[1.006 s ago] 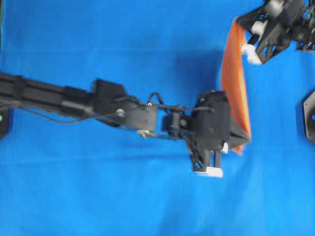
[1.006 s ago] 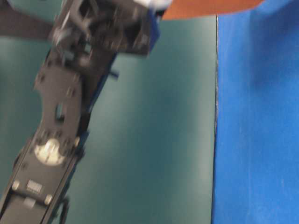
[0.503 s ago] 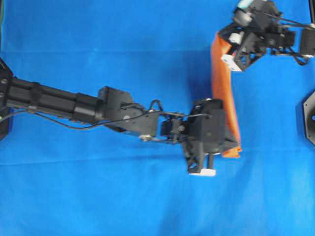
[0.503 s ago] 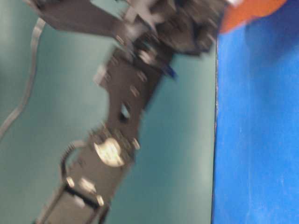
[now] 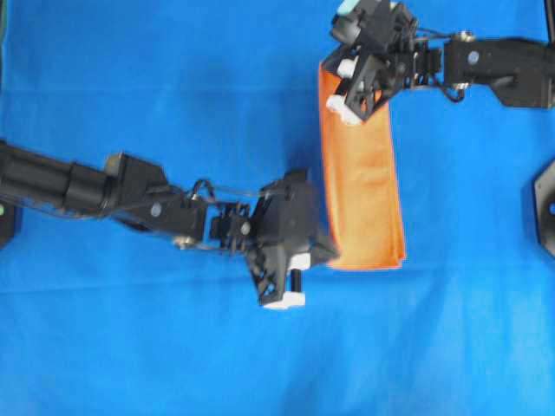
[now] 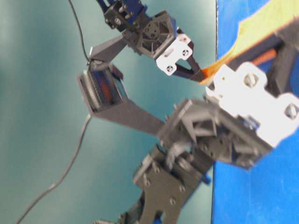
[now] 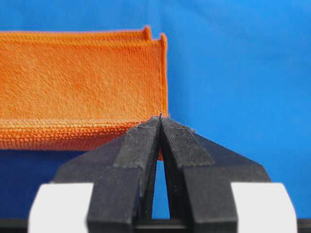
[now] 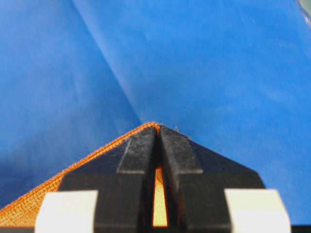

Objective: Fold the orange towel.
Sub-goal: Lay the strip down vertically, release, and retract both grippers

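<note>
Orange towel (image 5: 362, 186) between both grippers.

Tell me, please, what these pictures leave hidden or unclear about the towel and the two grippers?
- Overhead: the left gripper covers the orange towel's lower left corner; the right gripper hides its top corner.
- Table-level: the near gripper blocks part of the view, blurred; only a sliver of towel shows.
- Left wrist: the fingers hide the pinched edge; the towel is cut off at the left.
- Right wrist: the towel runs off the bottom left; how many layers are held is unclear.
</note>
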Motion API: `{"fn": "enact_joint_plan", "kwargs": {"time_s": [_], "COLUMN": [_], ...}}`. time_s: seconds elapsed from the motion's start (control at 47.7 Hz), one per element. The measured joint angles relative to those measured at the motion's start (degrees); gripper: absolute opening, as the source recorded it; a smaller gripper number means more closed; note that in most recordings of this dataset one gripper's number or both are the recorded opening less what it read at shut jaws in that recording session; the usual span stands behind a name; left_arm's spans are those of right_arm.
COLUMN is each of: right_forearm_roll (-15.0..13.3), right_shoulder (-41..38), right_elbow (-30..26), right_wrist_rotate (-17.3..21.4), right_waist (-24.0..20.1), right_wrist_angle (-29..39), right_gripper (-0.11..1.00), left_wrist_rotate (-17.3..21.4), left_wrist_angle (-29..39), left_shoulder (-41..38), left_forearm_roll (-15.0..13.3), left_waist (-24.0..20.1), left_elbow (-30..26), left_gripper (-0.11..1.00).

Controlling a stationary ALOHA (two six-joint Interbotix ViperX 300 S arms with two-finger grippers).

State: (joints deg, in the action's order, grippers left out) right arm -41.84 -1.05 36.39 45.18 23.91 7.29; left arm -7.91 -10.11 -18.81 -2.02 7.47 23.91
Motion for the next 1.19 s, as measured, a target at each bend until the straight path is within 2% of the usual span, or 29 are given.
{"fn": "enact_joint_plan", "kwargs": {"time_s": [0.293, 0.419, 0.461, 0.608, 0.671, 0.755, 0.943, 1.195], "right_forearm_roll": [0.4, 0.5, 0.5, 0.6, 0.6, 0.7, 0.6, 0.8], "right_shoulder": [-0.4, -0.4, -0.4, -0.4, -0.4, -0.4, 1.7, 11.3], "right_elbow": [-0.3, -0.3, -0.3, -0.3, -0.3, -0.3, 1.2, 8.5], "right_wrist_rotate": [0.4, 0.6, 0.6, 0.6, 0.6, 0.6, 0.5, 1.6], "right_waist": [-0.3, -0.2, 0.0, 0.4, 0.4, 0.3, -0.6, -3.1], "right_wrist_angle": [0.1, 0.4, 0.5, 1.8, 2.4, 2.9, 3.2, 5.4], "right_gripper": [0.03, 0.04, 0.10, 0.47, 0.54, 0.54, 0.53, 0.53], "left_wrist_rotate": [0.2, 0.3, 0.4, 0.6, 1.0, 1.6, 2.9, 3.2], "left_wrist_angle": [-0.3, 0.8, 1.3, 3.3, 5.0, 7.8, 13.2, 12.9], "left_shoulder": [0.2, 0.2, 0.2, 0.7, 1.8, 4.0, 10.4, 20.9], "left_forearm_roll": [0.1, 0.1, 0.1, 0.2, 0.2, 0.3, 0.3, 0.4], "left_waist": [0.2, 0.4, 0.8, 1.8, 1.7, 1.5, 1.6, 0.7], "left_elbow": [1.1, 1.3, 1.3, 1.5, 1.8, 2.5, 5.7, 12.7], "left_gripper": [0.02, 0.12, 0.20, 0.45, 0.54, 0.61, 0.61, 0.61]}}
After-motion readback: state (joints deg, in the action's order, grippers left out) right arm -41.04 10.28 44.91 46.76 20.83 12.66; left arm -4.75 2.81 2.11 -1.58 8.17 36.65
